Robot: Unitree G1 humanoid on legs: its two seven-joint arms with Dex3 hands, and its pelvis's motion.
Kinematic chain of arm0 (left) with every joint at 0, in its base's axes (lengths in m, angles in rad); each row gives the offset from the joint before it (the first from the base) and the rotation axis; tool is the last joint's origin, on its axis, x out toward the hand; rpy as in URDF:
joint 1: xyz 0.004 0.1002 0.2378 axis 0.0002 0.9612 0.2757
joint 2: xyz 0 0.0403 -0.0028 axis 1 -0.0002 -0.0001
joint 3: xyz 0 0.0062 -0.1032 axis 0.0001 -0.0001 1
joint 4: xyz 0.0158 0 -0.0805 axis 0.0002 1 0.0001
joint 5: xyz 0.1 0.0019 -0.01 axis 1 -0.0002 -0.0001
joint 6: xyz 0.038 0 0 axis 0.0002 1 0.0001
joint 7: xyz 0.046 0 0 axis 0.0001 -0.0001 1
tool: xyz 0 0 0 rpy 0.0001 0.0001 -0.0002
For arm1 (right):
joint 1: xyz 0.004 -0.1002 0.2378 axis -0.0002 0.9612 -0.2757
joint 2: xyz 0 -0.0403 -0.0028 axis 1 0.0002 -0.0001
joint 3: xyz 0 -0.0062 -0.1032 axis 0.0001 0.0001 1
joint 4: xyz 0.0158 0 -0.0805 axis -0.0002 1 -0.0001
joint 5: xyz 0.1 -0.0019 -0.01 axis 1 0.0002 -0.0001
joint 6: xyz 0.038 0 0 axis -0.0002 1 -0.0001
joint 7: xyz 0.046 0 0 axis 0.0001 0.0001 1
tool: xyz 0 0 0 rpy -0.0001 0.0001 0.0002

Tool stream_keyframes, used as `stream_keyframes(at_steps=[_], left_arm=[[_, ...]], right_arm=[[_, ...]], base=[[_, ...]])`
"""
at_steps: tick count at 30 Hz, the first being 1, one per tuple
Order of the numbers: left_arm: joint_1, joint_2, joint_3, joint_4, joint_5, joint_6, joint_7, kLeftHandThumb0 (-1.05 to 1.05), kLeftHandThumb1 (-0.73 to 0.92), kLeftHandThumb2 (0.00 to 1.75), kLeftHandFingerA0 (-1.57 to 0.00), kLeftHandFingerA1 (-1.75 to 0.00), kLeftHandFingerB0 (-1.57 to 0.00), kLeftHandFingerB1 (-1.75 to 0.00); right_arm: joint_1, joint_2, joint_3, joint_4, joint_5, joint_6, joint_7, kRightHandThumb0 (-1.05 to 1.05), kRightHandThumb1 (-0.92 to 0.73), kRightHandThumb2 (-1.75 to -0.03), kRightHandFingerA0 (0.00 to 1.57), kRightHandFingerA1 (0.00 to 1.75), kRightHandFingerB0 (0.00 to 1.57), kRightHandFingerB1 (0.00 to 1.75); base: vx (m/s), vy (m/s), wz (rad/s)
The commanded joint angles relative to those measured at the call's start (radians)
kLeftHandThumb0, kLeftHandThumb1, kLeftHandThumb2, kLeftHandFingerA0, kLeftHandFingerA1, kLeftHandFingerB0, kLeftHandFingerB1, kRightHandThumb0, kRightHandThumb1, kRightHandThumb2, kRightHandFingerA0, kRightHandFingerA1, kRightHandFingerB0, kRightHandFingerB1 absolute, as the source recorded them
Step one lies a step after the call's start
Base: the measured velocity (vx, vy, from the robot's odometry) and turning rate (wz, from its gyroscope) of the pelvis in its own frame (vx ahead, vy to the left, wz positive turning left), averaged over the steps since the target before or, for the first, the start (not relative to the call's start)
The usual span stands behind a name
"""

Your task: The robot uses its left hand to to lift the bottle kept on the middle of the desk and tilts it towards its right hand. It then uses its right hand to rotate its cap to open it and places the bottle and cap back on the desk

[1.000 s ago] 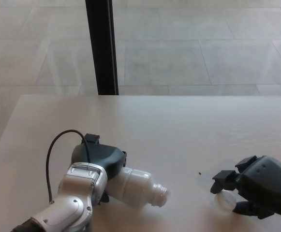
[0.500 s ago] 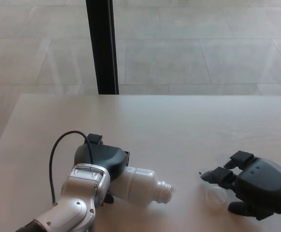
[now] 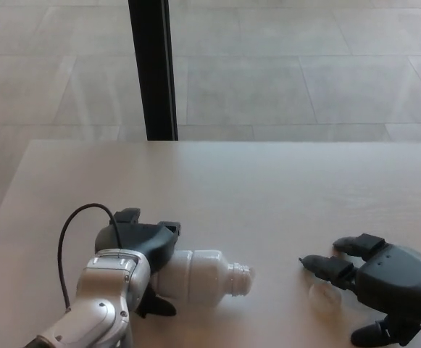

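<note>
A pale wooden desk (image 3: 217, 188) is carrying a white bottle (image 3: 199, 278), which is lying on its side with its open neck pointing right, and a small translucent cap (image 3: 320, 295) is sitting just beside it.

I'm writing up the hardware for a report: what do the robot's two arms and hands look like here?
The left hand is matte black with thick blocky fingers, mounted on a glossy silver-grey forearm with rounded shells. A thin black cable loops out beside the wrist. The right hand is the same black, with a smooth domed back and chunky segmented fingers; only a sliver of its silver wrist shows. No markings are visible.
</note>
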Motion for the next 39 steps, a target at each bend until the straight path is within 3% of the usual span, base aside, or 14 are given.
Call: stream_keyframes(at_steps=[1, 14, 16, 18, 20, 21, 22, 25, 26, 28, 34, 35, 38, 39], left_arm=[[0.068, 0.020, 0.098, -0.031, -0.098, -0.004, -0.080, -0.95, 0.55, 0.58, 0.00, 0.00, 0.00, 0.00], [0.202, -0.051, 0.401, -0.118, -0.305, -0.201, 0.044, -1.03, 0.56, 0.58, 0.00, 0.00, 0.00, 0.00], [0.222, -0.163, 0.633, -0.150, -0.535, -0.196, 0.008, -1.05, 0.61, 1.07, 0.00, -0.14, 0.00, 0.00], [0.228, -0.204, 0.751, -0.182, -0.648, -0.183, -0.033, -1.05, 0.66, 0.65, 0.00, 0.00, 0.00, 0.00], [0.212, -0.252, 0.905, -0.241, -0.776, -0.116, -0.061, -1.05, 0.76, 0.66, 0.00, 0.00, 0.00, 0.00], [0.192, -0.277, 1.001, -0.266, -0.850, -0.073, -0.058, -1.04, 0.73, 1.09, 0.00, -0.02, 0.00, 0.00], [0.189, -0.293, 1.051, -0.273, -0.893, -0.089, -0.041, -1.01, 0.92, 0.71, 0.00, 0.00, 0.00, 0.00], [0.174, -0.318, 1.133, -0.287, -0.951, -0.083, -0.016, -1.04, 0.92, 0.68, 0.00, 0.00, 0.00, 0.00], [0.161, -0.287, 1.241, -0.306, -1.003, -0.023, -0.022, -1.03, 0.78, 0.99, 0.00, 0.00, 0.00, 0.00], [0.145, -0.283, 1.343, -0.320, -1.070, 0.045, -0.019, -1.05, 0.84, 0.66, 0.00, 0.00, 0.00, 0.00], [0.206, -0.122, 1.758, -0.245, -1.300, 0.193, -0.091, -1.05, 0.76, 0.64, 0.00, 0.00, 0.00, 0.00], [0.219, -0.098, 1.811, -0.223, -1.308, 0.191, -0.084, -1.05, 0.48, 1.03, 0.00, -0.63, 0.00, -0.68], [0.262, -0.042, 1.925, -0.155, -1.332, 0.164, -0.080, -1.05, 0.62, 0.69, 0.00, -0.89, 0.00, -1.11], [0.263, -0.008, 2.005, -0.066, -1.396, 0.145, -0.073, -1.05, 0.62, 0.67, 0.00, -1.11, 0.00, -1.26]], right_arm=[[0.053, -0.055, -0.031, -0.057, 0.119, 0.026, 0.224, -1.05, -0.60, -0.97, 0.00, 0.18, 0.00, 0.02], [0.144, -0.064, -0.201, -0.181, 0.241, 0.063, 0.199, -1.05, -0.60, -0.97, 0.00, 0.15, 0.00, 0.09], [0.153, -0.065, -0.266, -0.188, 0.300, 0.053, 0.175, -1.05, -0.60, -0.97, 0.00, 0.14, 0.00, 0.08], [0.162, -0.064, -0.307, -0.196, 0.342, 0.046, 0.168, -1.05, -0.60, -0.98, 0.00, 0.14, 0.00, 0.06], [0.172, -0.065, -0.385, -0.214, 0.427, 0.055, 0.171, -1.05, -0.60, -0.98, 0.00, 0.15, 0.00, 0.06], [0.181, -0.067, -0.436, -0.228, 0.485, 0.058, 0.175, -1.05, -0.60, -0.98, 0.00, 0.14, 0.00, 0.03], [0.192, -0.066, -0.468, -0.236, 0.515, 0.060, 0.171, -1.05, -0.60, -0.97, 0.00, 0.11, 0.00, 0.02], [0.209, -0.069, -0.523, -0.256, 0.559, 0.063, 0.179, -1.05, -0.60, -0.96, 0.00, 0.14, 0.00, 0.03], [0.242, -0.096, -0.606, -0.273, 0.640, 0.069, 0.204, -1.02, -0.57, -0.95, 0.00, 0.19, 0.00, 0.00], [0.275, -0.109, -0.676, -0.276, 0.679, 0.076, 0.203, -1.05, -0.59, -0.98, 0.00, 0.21, 0.00, 0.00], [0.428, -0.174, -1.053, -0.167, 0.858, 0.066, 0.193, -1.05, -0.62, -1.01, 0.00, 0.31, 0.00, 0.18], [0.450, -0.177, -1.118, -0.145, 0.906, 0.087, 0.222, -1.05, -0.62, -1.02, 0.00, 0.32, 0.00, 0.24], [0.490, -0.192, -1.275, -0.074, 1.024, 0.156, 0.304, -1.05, -0.62, -1.01, 0.00, 0.29, 0.00, 0.22], [0.516, -0.207, -1.339, -0.042, 1.029, 0.194, 0.307, -1.04, -0.61, -0.84, 0.00, 0.00, 0.00, 0.15]], base=[[0.00, 0.000, 0.00], [0.00, 0.000, 0.00], [0.00, 0.000, 0.00], [0.00, 0.000, 0.00], [0.00, 0.000, 0.00], [0.00, 0.000, 0.00], [0.00, 0.000, 0.00], [0.00, 0.000, 0.00], [0.00, 0.000, 0.00], [0.00, 0.000, 0.00], [0.00, 0.000, 0.00], [0.00, 0.000, 0.00], [0.00, 0.000, 0.00], [0.00, 0.000, 0.00]])
